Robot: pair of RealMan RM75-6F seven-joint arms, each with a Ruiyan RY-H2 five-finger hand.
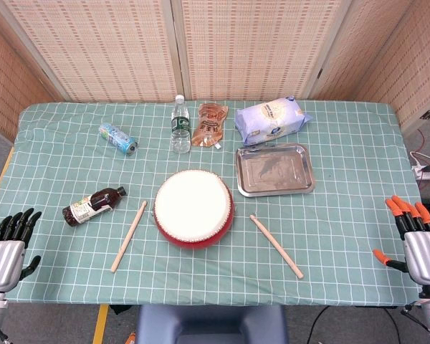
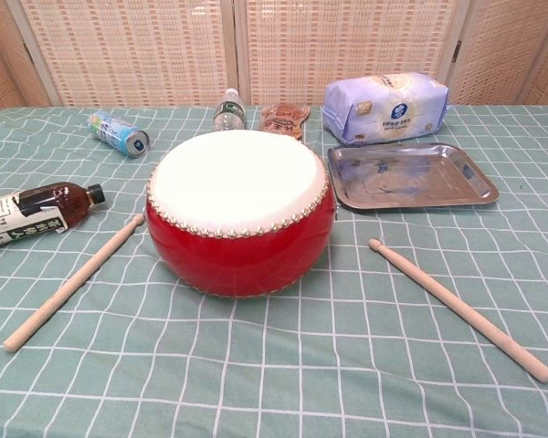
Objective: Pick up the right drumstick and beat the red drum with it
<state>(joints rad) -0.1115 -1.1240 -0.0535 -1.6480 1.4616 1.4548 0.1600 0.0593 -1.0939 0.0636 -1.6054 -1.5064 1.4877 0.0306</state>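
Note:
The red drum [image 1: 193,208] with a white skin sits in the middle of the green checked table; the chest view shows the drum [image 2: 241,212] close up. The right drumstick [image 1: 276,246] lies on the cloth to the drum's right, tip towards the drum, and appears as the right drumstick [image 2: 458,308] in the chest view. A second drumstick [image 1: 129,235] lies left of the drum. My right hand [image 1: 416,236] hovers at the table's right edge, far from the stick, fingers spread and holding nothing. My left hand [image 1: 11,240] is at the left edge, fingers apart, holding nothing.
A steel tray [image 1: 274,170] lies behind the right drumstick. A dark drink bottle [image 1: 93,206] lies left of the drum. At the back are a can [image 1: 118,138], a water bottle [image 1: 180,125], a brown pouch [image 1: 211,125] and a tissue pack [image 1: 272,120].

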